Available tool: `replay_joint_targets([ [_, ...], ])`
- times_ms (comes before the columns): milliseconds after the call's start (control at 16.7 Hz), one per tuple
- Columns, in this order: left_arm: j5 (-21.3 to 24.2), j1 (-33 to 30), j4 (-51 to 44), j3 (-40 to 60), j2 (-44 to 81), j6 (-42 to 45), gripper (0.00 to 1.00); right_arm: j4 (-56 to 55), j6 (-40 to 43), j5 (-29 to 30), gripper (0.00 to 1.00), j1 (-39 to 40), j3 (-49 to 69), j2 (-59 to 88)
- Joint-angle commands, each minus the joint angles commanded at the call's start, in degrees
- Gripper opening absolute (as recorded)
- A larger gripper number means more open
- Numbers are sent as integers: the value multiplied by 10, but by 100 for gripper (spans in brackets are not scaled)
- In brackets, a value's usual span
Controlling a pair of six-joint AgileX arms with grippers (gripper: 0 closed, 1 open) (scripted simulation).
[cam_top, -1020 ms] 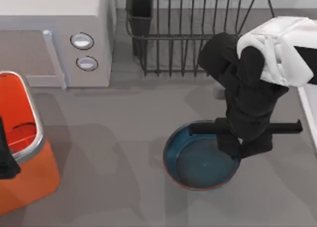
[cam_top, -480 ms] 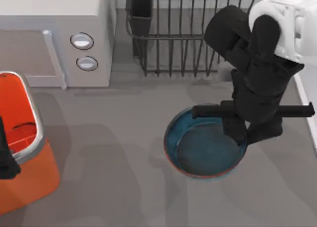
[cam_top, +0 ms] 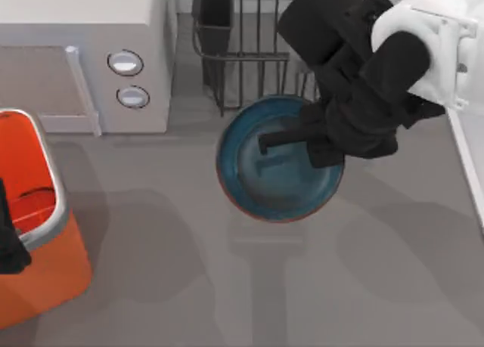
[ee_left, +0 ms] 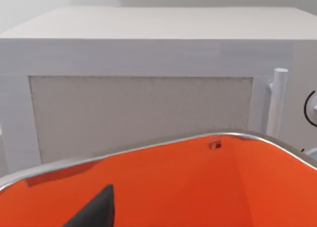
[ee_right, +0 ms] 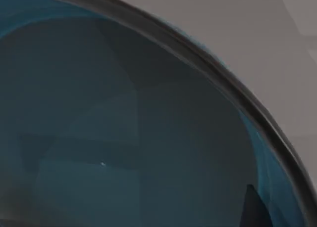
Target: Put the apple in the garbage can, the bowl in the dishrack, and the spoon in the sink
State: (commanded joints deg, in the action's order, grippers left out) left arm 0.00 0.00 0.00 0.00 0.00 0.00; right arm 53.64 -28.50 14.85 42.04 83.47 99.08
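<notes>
1. Since a second ago the bowl (cam_top: 265, 165) has travelled up and left from the lower centre of the top view to its middle, carried by the right pincer (cam_top: 321, 147), which is closed on its right rim.
2. Its upper edge now overlaps the front bars of the dishrack (cam_top: 249, 52) at the upper centre.
3. The grey surface (cam_top: 189, 286) lies beneath.
4. The garbage can (cam_top: 34, 233) stands at the lower left beside the white microwave (cam_top: 91, 52); the left pincer (cam_top: 9, 241) hangs over it, grip unclear.
</notes>
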Motion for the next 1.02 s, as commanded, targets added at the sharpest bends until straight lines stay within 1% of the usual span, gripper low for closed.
replay_joint_targets([
  [480, 0, 0, 0, 0, 0, 0, 100, -362, 177, 311, 0, 119, -4, -104],
  [660, 0, 0, 0, 0, 0, 0, 100, -467, 232, 404, 0, 153, -8, -141],
  [840, 0, 0, 0, 0, 0, 0, 100, -518, 264, 455, 0, 172, -11, -163],
  [1020, 0, 0, 0, 0, 0, 0, 100, -523, 267, 460, 0, 174, -11, -165],
])
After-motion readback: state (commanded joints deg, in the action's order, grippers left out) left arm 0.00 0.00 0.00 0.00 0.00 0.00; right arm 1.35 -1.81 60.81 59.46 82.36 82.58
